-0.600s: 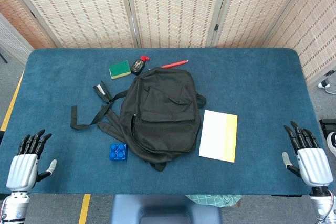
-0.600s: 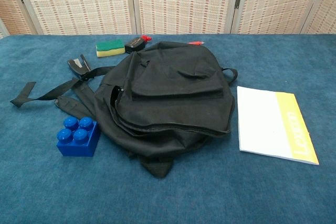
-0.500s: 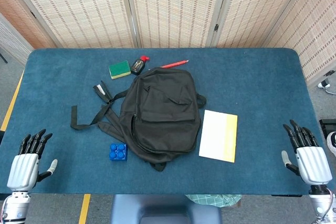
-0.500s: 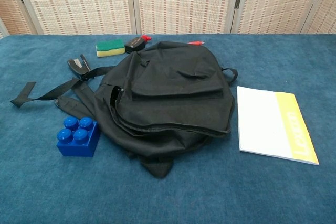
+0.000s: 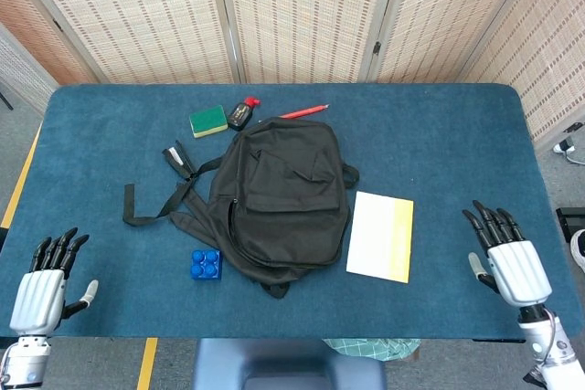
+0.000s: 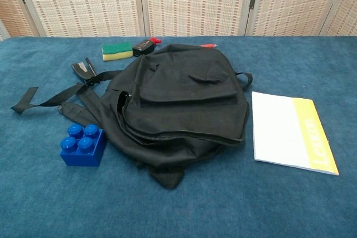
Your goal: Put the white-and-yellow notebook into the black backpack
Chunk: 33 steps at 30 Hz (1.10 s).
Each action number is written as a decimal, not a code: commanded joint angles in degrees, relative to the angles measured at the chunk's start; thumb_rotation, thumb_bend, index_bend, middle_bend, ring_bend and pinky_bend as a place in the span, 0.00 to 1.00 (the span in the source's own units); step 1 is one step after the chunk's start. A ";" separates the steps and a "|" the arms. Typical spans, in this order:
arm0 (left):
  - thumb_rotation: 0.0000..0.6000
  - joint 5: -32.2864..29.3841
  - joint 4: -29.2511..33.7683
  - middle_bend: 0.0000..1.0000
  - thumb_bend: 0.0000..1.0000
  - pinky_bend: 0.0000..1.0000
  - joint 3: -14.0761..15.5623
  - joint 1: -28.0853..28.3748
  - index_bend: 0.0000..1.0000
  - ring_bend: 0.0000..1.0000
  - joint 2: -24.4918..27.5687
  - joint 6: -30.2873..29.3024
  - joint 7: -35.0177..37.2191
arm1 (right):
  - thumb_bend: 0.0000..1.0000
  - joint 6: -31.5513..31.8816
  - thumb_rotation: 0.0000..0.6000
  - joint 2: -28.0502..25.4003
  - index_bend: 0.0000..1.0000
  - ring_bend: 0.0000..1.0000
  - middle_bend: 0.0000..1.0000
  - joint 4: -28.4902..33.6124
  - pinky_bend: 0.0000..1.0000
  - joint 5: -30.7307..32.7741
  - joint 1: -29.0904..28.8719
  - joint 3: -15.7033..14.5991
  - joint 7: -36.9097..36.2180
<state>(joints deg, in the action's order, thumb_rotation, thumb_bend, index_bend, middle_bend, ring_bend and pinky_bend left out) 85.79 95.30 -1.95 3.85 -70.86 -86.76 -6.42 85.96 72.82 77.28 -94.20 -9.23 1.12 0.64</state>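
Observation:
The black backpack (image 5: pixel 280 195) lies flat in the middle of the blue table, also in the chest view (image 6: pixel 181 104); its straps trail to the left. Right beside it lies the white-and-yellow notebook (image 5: pixel 380 236), flat, yellow strip on the right, shown closer in the chest view (image 6: pixel 290 131). My right hand (image 5: pixel 505 258) hovers near the table's front right, fingers spread, holding nothing, well right of the notebook. Over the front left corner, my left hand (image 5: pixel 43 283) is open too. Neither hand appears in the chest view.
A blue toy brick (image 5: pixel 206 264) sits by the backpack's lower left. Behind the bag lie a green-and-yellow sponge (image 5: pixel 208 121), a small black and red object (image 5: pixel 241 111) and a red pencil (image 5: pixel 304 111). A black clip-like object (image 5: pixel 175 160) rests by the straps.
My right hand has moved left and forward toward the notebook. The left hand has barely shifted. Backpack and notebook lie as before.

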 commanded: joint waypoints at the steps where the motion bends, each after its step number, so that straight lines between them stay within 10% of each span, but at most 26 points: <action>1: 1.00 0.03 0.18 0.10 0.41 0.00 0.04 -0.01 0.16 0.12 0.05 0.03 -0.08 | 0.50 -2.92 1.00 3.54 0.03 0.12 0.06 -5.43 0.10 -1.64 -2.69 -0.11 0.14; 21: 1.00 -1.57 1.68 0.09 0.41 0.00 -0.08 0.42 0.16 0.12 0.66 1.69 -1.65 | 0.41 -11.72 1.00 24.09 0.03 0.02 0.00 -38.78 0.00 -2.99 -9.40 -3.37 -9.94; 33: 1.00 -2.07 1.56 0.09 0.41 0.00 -0.20 0.45 0.16 0.12 0.65 1.89 -1.66 | 0.40 -11.91 1.00 29.94 0.03 0.03 0.00 -46.88 0.00 -3.67 -12.29 -4.31 -13.59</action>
<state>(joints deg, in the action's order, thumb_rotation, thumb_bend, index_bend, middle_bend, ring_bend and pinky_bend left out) 83.72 96.85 -2.15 4.30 -70.22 -84.88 -8.07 74.06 102.51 30.66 -97.78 -21.28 -3.07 -12.76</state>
